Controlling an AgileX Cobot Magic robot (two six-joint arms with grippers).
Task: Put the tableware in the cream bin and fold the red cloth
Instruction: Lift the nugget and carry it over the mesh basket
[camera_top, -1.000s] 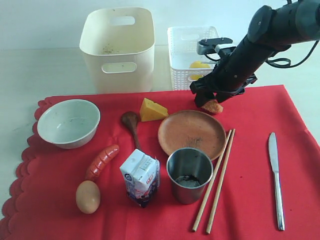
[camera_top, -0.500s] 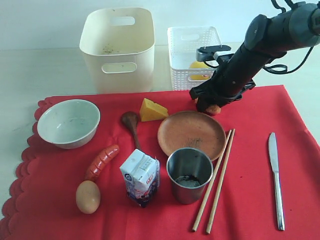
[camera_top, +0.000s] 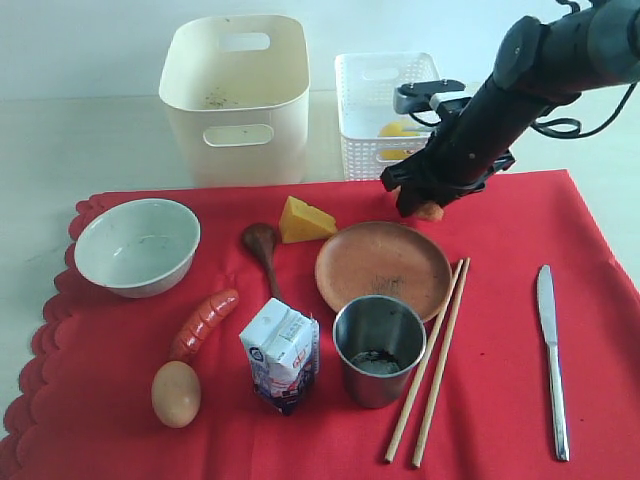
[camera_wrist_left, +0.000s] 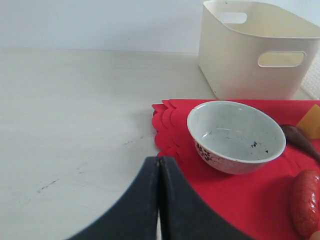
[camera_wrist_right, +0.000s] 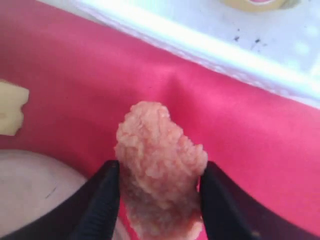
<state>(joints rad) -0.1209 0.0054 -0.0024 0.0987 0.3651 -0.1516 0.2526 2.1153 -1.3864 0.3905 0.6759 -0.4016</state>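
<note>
Soft, even light from overhead is filling my exterior view; the round steel cup (camera_top: 379, 350) and pale white-green bowl (camera_top: 137, 246) are casting only faint shadows on the bright red fabric cloth (camera_top: 500, 400). My right wrist camera is blurring the close pinkish crumbly food lump (camera_wrist_right: 160, 170), and the pale band (camera_wrist_right: 175, 42) beyond the cloth is blowing out into white glare. My left wrist camera is showing that bowl sharply.

Nothing is legible; the milk carton (camera_top: 281, 355) bears print too small to read.
</note>
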